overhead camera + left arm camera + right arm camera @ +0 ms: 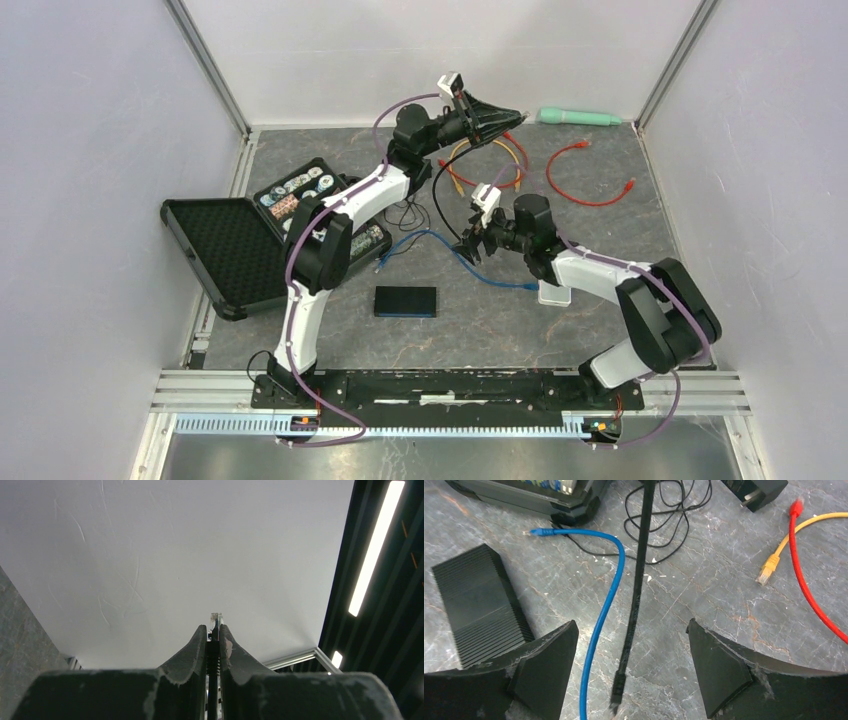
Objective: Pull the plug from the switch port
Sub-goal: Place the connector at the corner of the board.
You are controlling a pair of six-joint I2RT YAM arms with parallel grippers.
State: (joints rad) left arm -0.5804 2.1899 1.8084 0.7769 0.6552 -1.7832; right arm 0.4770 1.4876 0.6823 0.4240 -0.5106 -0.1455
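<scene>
From here the tabletop looks like a matt grey stone-look sheet, veined and flecked. The blue cable has a smooth, slightly glossy plastic jacket, and the flat black cable beside it is duller. The black box is matt plastic with fine ribs. I see the fingers of the right gripper in matt black plastic, scuffed pale at the edges. The left gripper shows the same wear. The plug between its fingers is clear plastic. The case lid is lined with black foam.
</scene>
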